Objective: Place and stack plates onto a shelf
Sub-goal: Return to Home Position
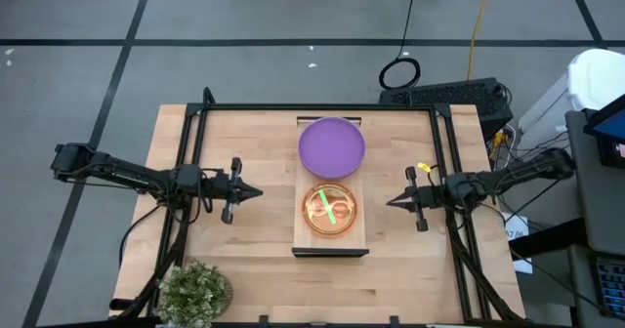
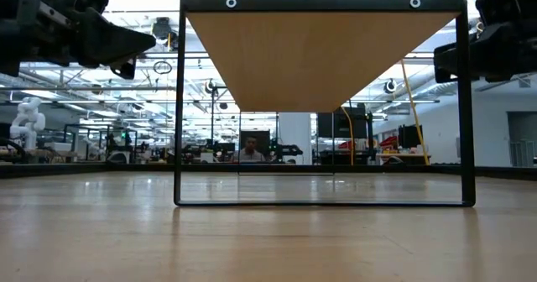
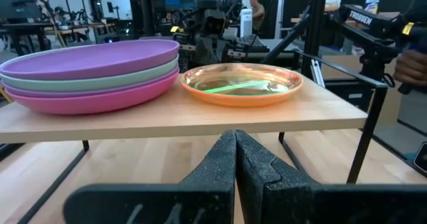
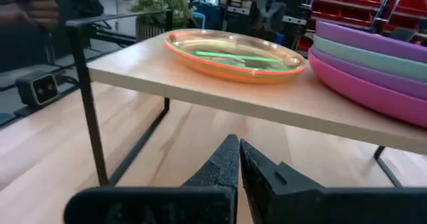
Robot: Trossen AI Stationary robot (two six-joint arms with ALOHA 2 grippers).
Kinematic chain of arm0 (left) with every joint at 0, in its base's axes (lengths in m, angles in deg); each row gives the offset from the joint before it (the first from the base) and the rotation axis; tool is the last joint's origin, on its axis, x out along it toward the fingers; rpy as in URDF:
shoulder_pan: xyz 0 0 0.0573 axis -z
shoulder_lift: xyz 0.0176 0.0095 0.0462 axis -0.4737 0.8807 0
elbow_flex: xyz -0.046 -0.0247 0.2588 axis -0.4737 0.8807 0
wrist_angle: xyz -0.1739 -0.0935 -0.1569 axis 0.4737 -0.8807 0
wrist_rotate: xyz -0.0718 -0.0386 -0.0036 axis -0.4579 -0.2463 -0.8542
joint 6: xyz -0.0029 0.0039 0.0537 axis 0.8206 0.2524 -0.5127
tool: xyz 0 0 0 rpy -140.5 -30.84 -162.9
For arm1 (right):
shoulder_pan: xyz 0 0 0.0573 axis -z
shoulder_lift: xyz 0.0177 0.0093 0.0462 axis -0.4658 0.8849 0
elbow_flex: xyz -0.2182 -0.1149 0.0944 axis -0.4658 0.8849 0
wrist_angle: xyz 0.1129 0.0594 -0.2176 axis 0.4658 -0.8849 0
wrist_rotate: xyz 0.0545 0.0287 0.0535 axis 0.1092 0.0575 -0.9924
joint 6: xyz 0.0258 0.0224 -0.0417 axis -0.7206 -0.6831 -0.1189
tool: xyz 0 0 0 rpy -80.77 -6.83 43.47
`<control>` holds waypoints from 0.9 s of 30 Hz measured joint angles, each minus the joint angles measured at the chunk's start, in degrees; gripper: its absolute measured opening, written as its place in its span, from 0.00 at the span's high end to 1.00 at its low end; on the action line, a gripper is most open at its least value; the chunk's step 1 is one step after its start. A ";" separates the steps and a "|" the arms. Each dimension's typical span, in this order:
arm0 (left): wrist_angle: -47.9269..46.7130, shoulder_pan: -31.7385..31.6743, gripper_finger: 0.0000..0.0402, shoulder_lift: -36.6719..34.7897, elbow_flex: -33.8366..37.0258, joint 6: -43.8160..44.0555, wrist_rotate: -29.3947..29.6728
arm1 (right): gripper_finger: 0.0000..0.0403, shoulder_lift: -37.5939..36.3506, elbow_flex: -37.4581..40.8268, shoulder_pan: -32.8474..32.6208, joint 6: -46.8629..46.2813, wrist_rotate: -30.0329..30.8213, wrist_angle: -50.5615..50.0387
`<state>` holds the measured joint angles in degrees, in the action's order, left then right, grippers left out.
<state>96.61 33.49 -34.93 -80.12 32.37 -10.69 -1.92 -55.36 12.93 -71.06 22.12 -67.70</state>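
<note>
On the shelf (image 1: 330, 243), a light-wood board on dark legs, sits a stack of four large plates (image 3: 93, 74), purple on top, at its far end. A small translucent orange plate with a green strip in it sits nearer the shelf's near end. My left gripper (image 1: 256, 191) is shut to the shelf's left, empty. My right gripper (image 1: 391, 202) is shut to the shelf's right, empty. Both point level at the shelf.
A potted plant (image 1: 195, 291) stands at the table's near left corner. Dark frame bars (image 1: 191, 143) run along the table's left and right sides. A person's hand (image 3: 412, 64) shows beyond the table. Bare tabletop lies in front of the shelf.
</note>
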 joint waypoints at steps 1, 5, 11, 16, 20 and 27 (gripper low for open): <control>0.00 0.00 1.00 0.00 0.02 -0.01 -0.07 | 1.00 -0.02 0.04 0.54 -0.06 -0.73 -0.08; -0.16 0.00 1.00 0.00 0.09 -0.16 -0.23 | 1.00 -0.02 0.09 2.18 -0.08 -0.85 -0.90; -0.35 0.00 1.00 -0.39 0.09 -0.23 -0.54 | 1.00 -0.02 0.16 3.26 0.10 -0.85 -1.44; -1.35 0.00 1.00 -1.77 0.11 -0.28 -0.62 | 1.00 0.00 0.20 3.26 0.13 -0.85 -1.92; -4.04 0.00 1.00 -3.51 0.11 -0.04 -0.98 | 1.00 -0.02 0.24 3.27 0.19 -0.85 -1.87; -5.92 0.00 1.00 -6.37 1.10 -1.07 -3.39 | 1.00 -0.02 0.28 3.28 0.39 -0.81 -1.87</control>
<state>90.69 33.49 -41.30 -79.02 31.29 -14.07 -1.94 -55.07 16.21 -70.67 21.31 -69.58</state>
